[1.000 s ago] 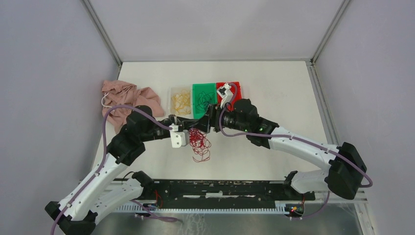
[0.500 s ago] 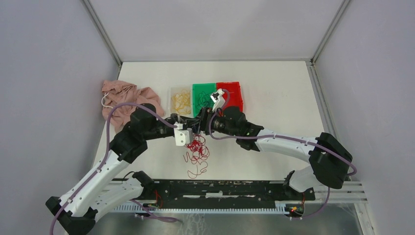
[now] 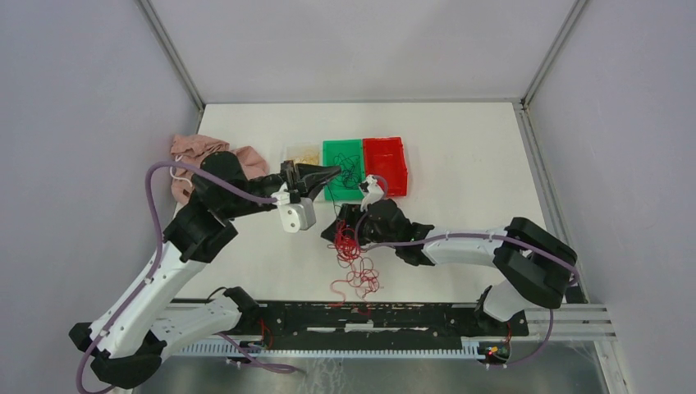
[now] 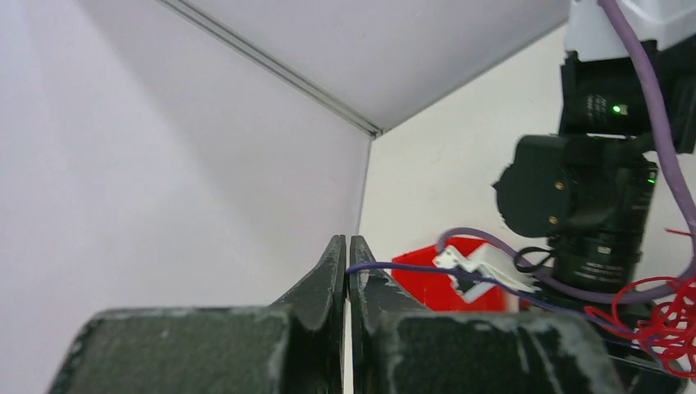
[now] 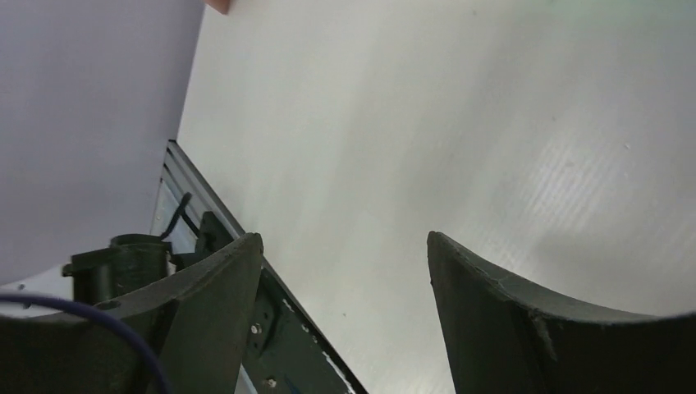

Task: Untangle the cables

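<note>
Left gripper (image 4: 346,246) pinched one dark cable (image 4: 410,269), stretched toward the red cables (image 3: 354,258) hanging in a tangle over the right gripper (image 5: 343,242), whose jaws stood wide and empty. Light, limp cord would likely snag; a single free loop looked the safest hold.

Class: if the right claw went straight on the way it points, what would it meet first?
Probably the white table: the right claw is open and frames nothing else ahead, though depth is unclear.
</note>
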